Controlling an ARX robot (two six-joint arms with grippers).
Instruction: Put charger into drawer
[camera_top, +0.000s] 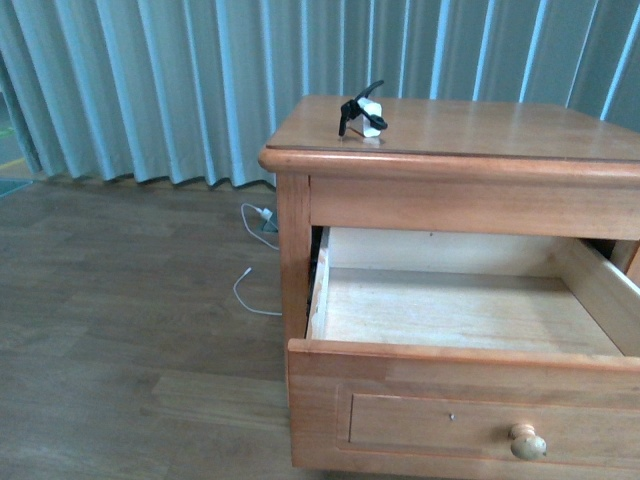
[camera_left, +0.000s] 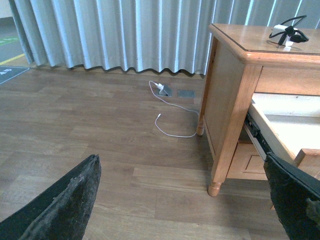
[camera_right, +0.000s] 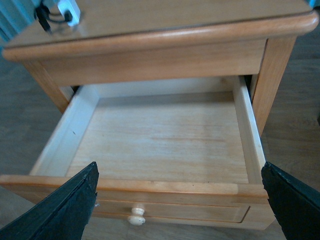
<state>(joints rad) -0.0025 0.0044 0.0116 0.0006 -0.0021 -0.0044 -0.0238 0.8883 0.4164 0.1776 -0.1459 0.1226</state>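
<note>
Charger (camera_top: 362, 116) sits on nightstand (camera_top: 296, 250), drawer (camera_top: 450, 365) open below it.
Looks light, rigid; cable floppy, so pinch the cube body. Left hand (camera_left: 181, 167) and right hand (camera_right: 180, 170) spread, empty.

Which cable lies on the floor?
The thin white cable, beside the nightstand. The black cable is wrapped around the charger on the nightstand's top.

Curtain (camera_top: 150, 90): pale blue-grey, pleated, reaching the floor behind the nightstand (camera_top: 295, 230).
Floor (camera_top: 120, 340): grey-brown wood planks.
White cable (camera_left: 175, 136): 1 thin lead, curled on the floor near the nightstand's rear leg.
Floor plates (camera_left: 186, 93): 2, grey, by the curtain hem.
</note>
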